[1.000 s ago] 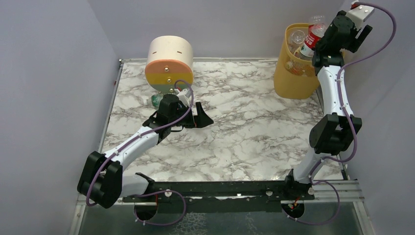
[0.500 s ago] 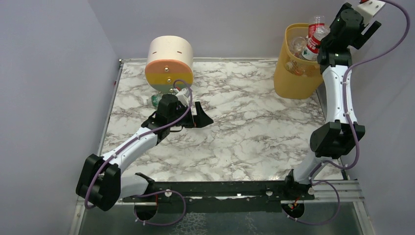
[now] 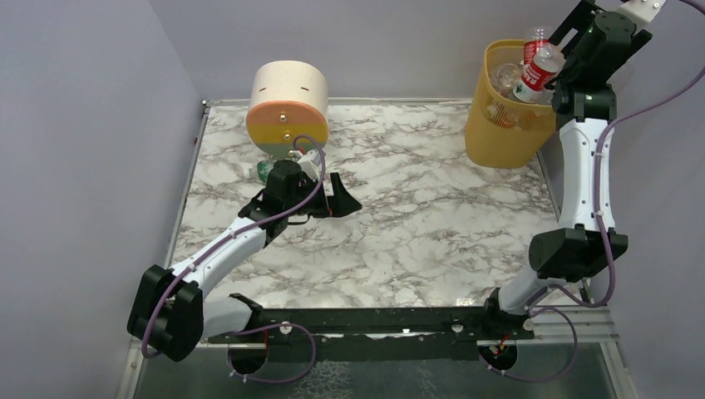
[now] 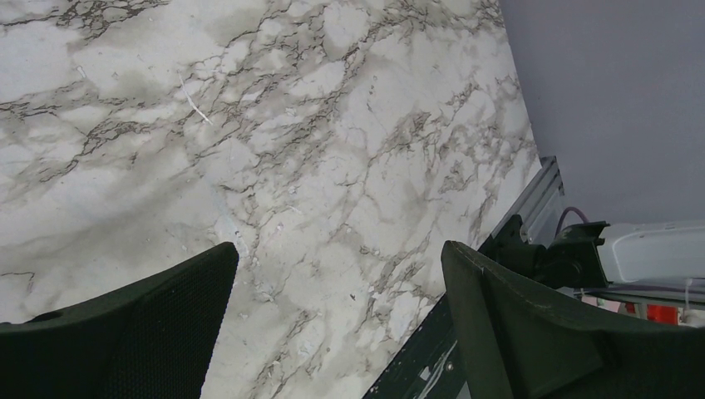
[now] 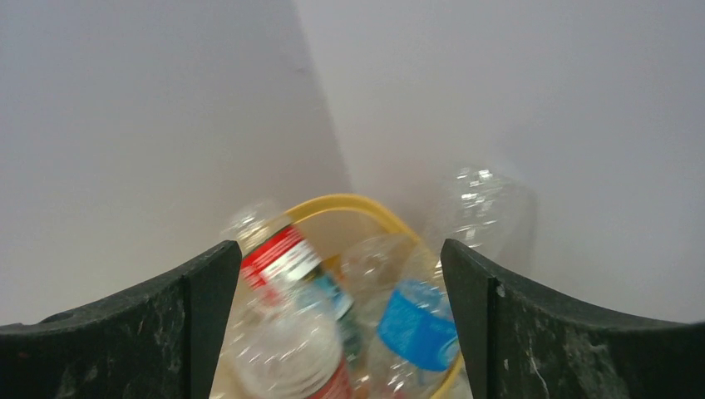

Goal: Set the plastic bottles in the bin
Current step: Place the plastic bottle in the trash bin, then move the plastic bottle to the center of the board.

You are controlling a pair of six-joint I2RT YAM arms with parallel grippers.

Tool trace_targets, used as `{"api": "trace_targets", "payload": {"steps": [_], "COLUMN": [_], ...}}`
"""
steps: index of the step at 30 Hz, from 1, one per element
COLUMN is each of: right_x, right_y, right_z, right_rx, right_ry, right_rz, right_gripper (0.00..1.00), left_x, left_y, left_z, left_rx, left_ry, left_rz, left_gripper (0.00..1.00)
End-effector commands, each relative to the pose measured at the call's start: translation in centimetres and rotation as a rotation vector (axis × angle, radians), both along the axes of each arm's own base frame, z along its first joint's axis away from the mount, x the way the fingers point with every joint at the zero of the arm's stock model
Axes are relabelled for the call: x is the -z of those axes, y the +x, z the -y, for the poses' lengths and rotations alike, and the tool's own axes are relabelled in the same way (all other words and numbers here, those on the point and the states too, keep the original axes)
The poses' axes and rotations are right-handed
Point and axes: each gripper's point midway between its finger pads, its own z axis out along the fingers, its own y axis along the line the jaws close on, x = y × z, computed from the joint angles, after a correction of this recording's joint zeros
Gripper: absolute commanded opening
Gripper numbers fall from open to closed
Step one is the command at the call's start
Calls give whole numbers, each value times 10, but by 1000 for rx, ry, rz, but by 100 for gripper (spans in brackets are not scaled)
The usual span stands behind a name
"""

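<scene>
Your left gripper [image 4: 337, 266], at 12 o'clock, stands fully spread over the white marble-patterned table [image 3: 416, 224], holding nothing. Your right gripper [image 5: 339, 253], at 1 o'clock, gapes wide and empty above the translucent yellow-orange plastic bin [image 3: 490, 137], where clear plastic bottles [image 3: 536, 73] pile past the rim.
</scene>
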Motion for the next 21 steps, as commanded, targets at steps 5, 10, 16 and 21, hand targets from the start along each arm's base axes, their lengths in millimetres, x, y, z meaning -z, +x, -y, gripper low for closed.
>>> {"api": "trace_targets", "payload": {"steps": [5,10,16,21], "right_x": [17,44,70,113], "right_y": [-10,-26,-67,-104], "right_z": [-115,-195,-313,-368], "right_rx": [-603,-826,-1103,-1270], "right_ry": [205,235,219,273], "right_rz": [-49,-134,-225,-318], "right_gripper": [100,100,100,100], "left_x": [-7,-9,-20,-33], "left_y": [10,22,43,66], "left_z": [-11,-29,-66,-106], "left_rx": [-62,-178,-359,-493], "left_ry": [54,93,149,240], "left_rz": [19,15,27,65], "left_gripper": [99,99,99,99]}}
